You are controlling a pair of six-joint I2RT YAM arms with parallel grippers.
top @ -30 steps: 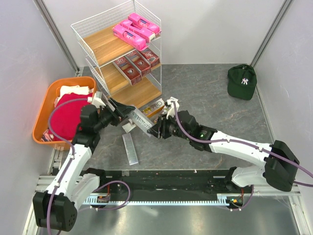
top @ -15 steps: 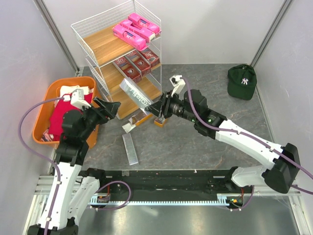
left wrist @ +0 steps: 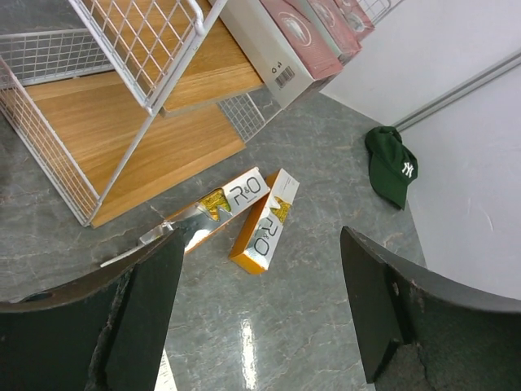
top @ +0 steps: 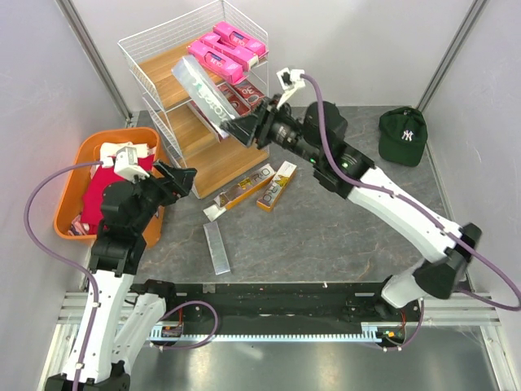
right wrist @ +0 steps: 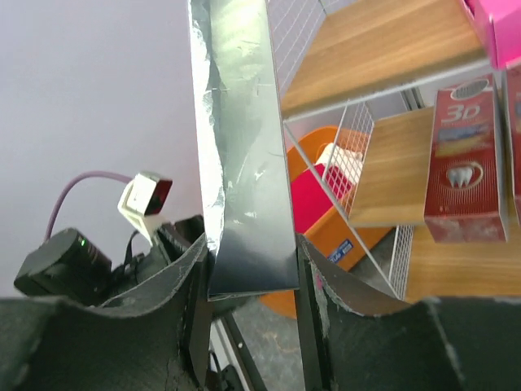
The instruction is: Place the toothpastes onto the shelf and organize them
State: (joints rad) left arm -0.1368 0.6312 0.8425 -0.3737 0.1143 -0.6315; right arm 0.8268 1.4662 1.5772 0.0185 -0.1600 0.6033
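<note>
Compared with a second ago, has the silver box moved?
Yes. The silver box moved from above the table by the shelf up to its top board, near the pink boxes.

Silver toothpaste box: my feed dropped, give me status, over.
Right gripper shut on silver box, tilted, up by the shelf's top board. Left gripper open, empty. Pink boxes occupy that board's right side.

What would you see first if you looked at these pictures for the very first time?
Probably the right gripper holding a long silver box up high by the white wire shelf. Next, the bright pink boxes on its top board and the orange basket at the left.
</note>
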